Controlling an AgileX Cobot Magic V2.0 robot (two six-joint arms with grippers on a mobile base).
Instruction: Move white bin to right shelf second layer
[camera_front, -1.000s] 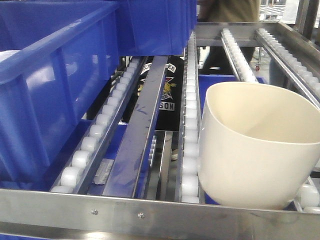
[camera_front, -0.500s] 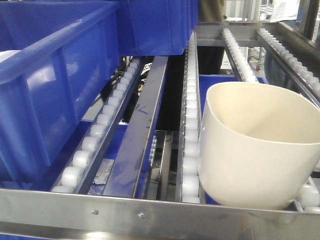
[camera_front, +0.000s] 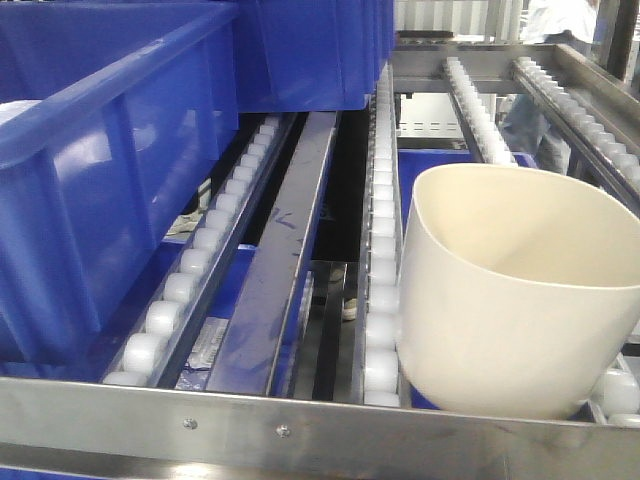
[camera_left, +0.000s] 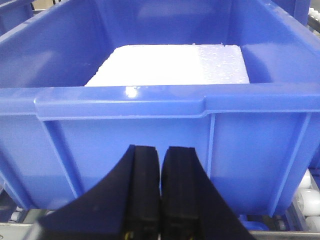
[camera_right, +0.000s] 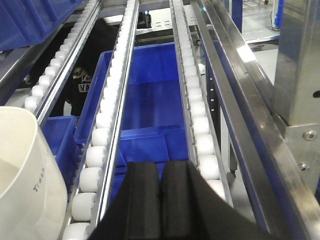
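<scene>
Resting on the right shelf second layer (camera_front: 380, 330), at its lower front end: the white bin (camera_front: 510, 300), cream and glossy, open side up, base against the steel front lip (camera_front: 300, 425); tilted with the slope of the rack, left wall touching a row of white rollers (camera_front: 381, 250), another roller just visible at its lower right. Free of both grippers, nothing touching its rim. In the right wrist view, a slice of the same bin (camera_right: 22, 165) at lower left, faint lettering on its wall, beside roller rows (camera_right: 107, 120) running away up the slope, with blue crates (camera_right: 145, 95) on the level underneath. Right gripper (camera_right: 159, 200) with black fingers pressed together, nothing between them, hanging over the rails to the right of the bin. Left gripper (camera_left: 160, 190) likewise closed on nothing, fingers nearly touching, just in front of the near wall of a blue crate (camera_left: 150, 130) holding a white foam slab (camera_left: 170, 65). That crate (camera_front: 90, 170) well to the left of the bin on the same rack, a second blue crate (camera_front: 310, 50) behind it further up
</scene>
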